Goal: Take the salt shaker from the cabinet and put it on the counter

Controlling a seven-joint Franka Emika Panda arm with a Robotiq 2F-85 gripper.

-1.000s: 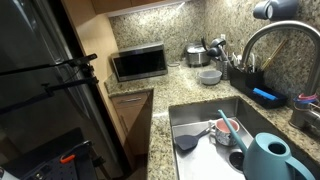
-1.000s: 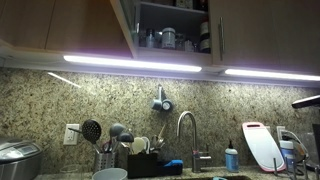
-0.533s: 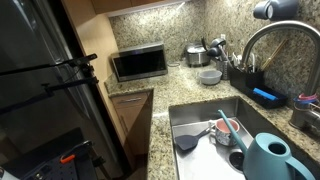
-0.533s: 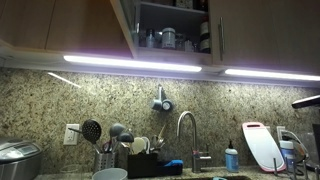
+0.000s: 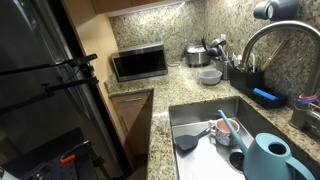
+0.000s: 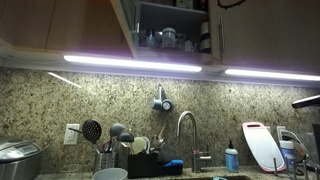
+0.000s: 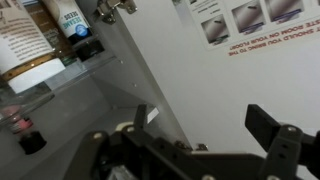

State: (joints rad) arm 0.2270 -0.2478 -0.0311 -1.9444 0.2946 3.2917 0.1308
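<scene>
Your black tool (image 7: 205,128) is wide open, holding nothing, up inside the brown wooden cabinet (image 6: 150,15). Next, find the salt shaker there and grab it.

in an exterior view a microwave (image 5: 138,63) sits on the speckled tabletop (image 5: 165,92) (granite, polished), a teal watering can (image 5: 268,158) near the sink (image 5: 196,112).

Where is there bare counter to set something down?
Bare counter between the microwave and the white bowl, plus the strip beside the sink on the microwave side. Crowded at the back: rice cooker, utensils, dish rack. Sink is full.
</scene>
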